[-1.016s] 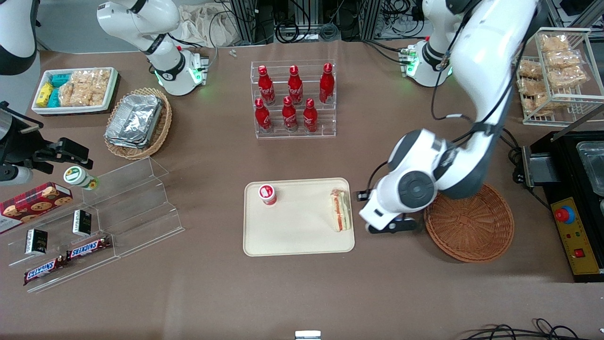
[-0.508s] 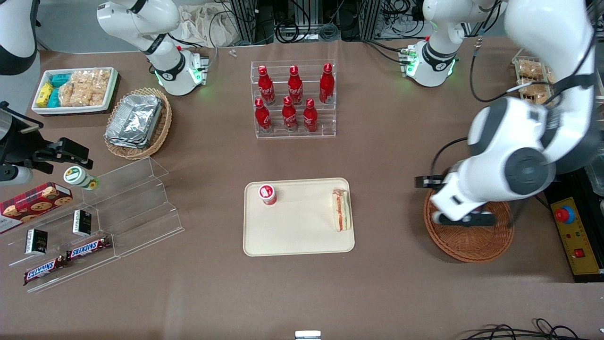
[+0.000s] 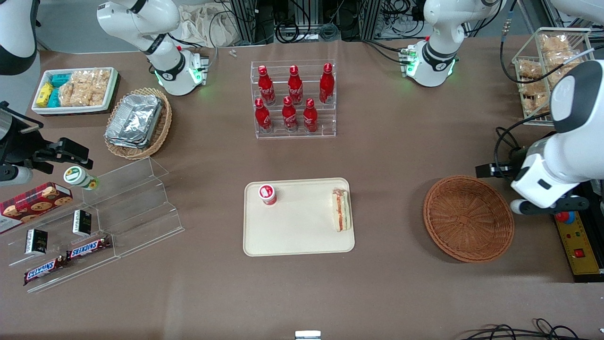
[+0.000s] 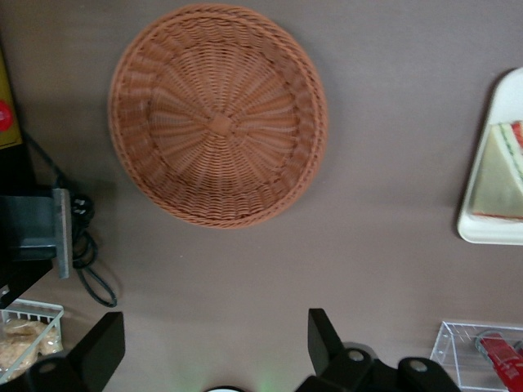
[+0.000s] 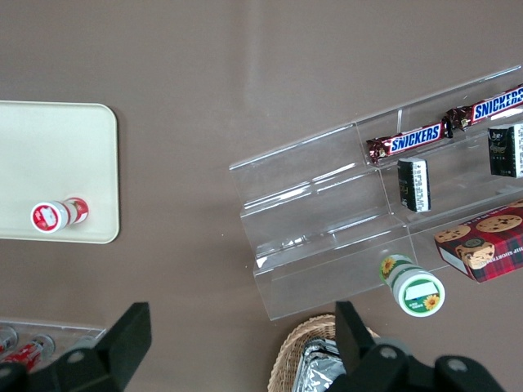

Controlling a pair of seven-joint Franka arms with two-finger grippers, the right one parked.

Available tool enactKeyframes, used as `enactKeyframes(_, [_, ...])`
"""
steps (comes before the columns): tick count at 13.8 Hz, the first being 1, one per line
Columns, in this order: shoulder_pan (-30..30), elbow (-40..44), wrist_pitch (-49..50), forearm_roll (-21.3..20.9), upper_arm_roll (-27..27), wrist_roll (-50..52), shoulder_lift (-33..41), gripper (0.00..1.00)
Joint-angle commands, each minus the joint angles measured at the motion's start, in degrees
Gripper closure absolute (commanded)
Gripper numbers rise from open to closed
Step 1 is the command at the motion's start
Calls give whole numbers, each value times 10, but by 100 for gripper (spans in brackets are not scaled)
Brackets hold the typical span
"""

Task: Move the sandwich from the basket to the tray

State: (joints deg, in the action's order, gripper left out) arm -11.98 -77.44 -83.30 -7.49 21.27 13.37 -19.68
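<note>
Your claw (image 4: 208, 351) hangs wide open and empty above the desk (image 4: 392, 163), near the basket (image 4: 219, 114).

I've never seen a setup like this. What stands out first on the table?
The sandwich lies on the tray beside a small red-capped bottle. The basket sits bare toward the working arm's end, with the gripper open above the table beside it.

Sandwich (image 3: 340, 209) on tray (image 3: 297, 236) (basket (image 3: 468, 218) bare)
</note>
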Motion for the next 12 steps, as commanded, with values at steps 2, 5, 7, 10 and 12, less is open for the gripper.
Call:
enactKeyframes(2, [-23,-13,-2,-10,3,-7,10,1])
enactKeyframes(5, [-43,-14,-4,-10,2,-20,14,1])
enactKeyframes(7, [-15,-15,-4,-10,-39,-61,17,1])
enactKeyframes(10, [122,-16,-7,24,-207,-107,23,1])
enactKeyframes(12, [144,-16,-15,41,-243,-107,22,1])
